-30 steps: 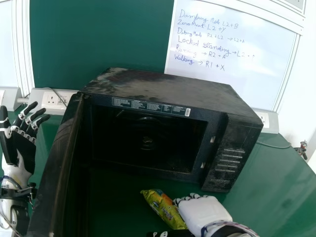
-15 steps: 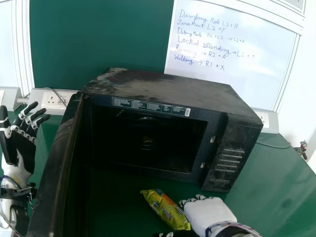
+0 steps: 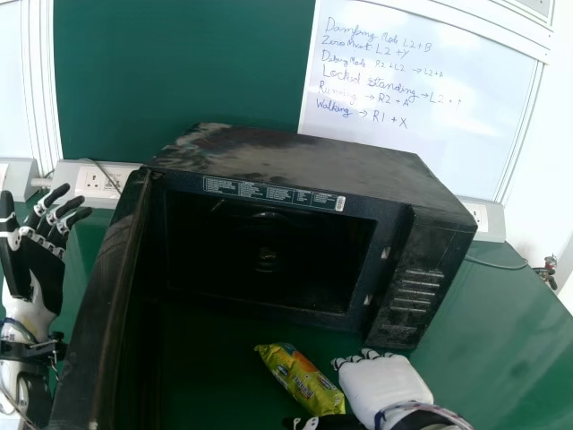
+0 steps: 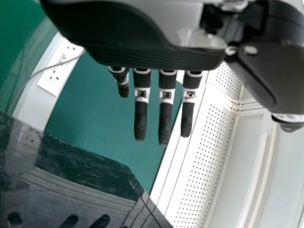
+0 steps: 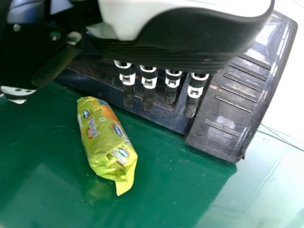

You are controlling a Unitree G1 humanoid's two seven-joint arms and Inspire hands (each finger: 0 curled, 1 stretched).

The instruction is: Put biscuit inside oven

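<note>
In the head view, the oven (image 3: 295,157) stands on the green desk (image 3: 488,309), its open door (image 3: 100,300) swung toward the near side. Desk surface stretches between that door and the biscuit packet (image 3: 300,381), and again from the oven's right side to the desk's right edge. The packet lies outside the oven, before its opening, with my right hand (image 3: 380,390) just beside it. My left hand (image 3: 40,269) is up beyond the door, fingers loose. The oven's inside is too dark to make out, and the door's near end is cut off.

In the left wrist view, my left hand (image 4: 165,114) has its fingers extended, holding nothing, near a glossy dark panel (image 4: 71,166) I can't place for sure.

In the right wrist view, the packet lies flat on the desk near the oven's lower front edge, yellow-green with orange and blue patches, one end crumpled. My right hand (image 5: 190,45) is released, fingertips apart from the wrapper; the palm hides part of the oven's front.
</note>
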